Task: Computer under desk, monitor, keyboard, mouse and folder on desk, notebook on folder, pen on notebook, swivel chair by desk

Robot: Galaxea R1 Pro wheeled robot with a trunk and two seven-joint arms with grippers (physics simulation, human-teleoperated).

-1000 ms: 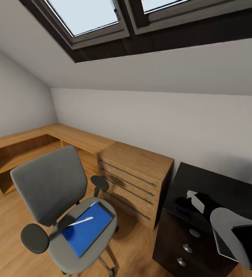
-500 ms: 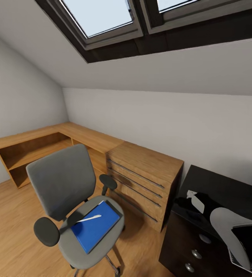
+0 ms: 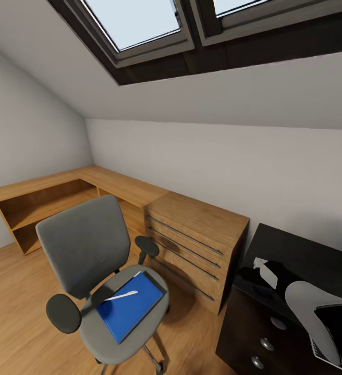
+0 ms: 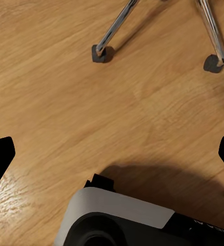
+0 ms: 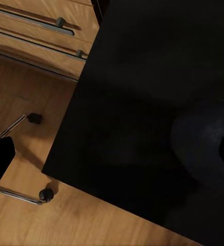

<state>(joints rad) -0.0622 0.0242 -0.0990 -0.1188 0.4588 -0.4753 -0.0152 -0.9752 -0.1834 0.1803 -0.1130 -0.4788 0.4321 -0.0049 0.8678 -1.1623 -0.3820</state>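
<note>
The swivel chair (image 3: 100, 281) stood on the wooden floor (image 3: 14, 317) at the near left, turned partly toward the black tabletop (image 3: 306, 260) at the near right and separated from it by a stretch of bare floor. The blue folder (image 3: 129, 307) lay flat on the seat, with a dark edge of what looked like the notebook (image 3: 151, 276) showing at its far side and the whitish pen (image 3: 121, 297) resting on the blue cover. So the paper stack had not been carried over, and the chair was not yet beside the desk. The part of the tabletop in view carried none of the task's things; the monitor, keyboard, mouse and computer could not be judged from here. In the head view the right hand (image 3: 262, 275) hung over the near left corner of the tabletop, above the black drawers (image 3: 265, 338); its tips sat at opposite edges of the right wrist view, so it appeared spread and empty. The left hand (image 4: 112, 154) pointed down at the floor near the chair's chrome legs (image 4: 117, 25), fingers likewise wide apart with nothing held. By my judgement nearly all of the job remained, beginning with the folder.
</note>
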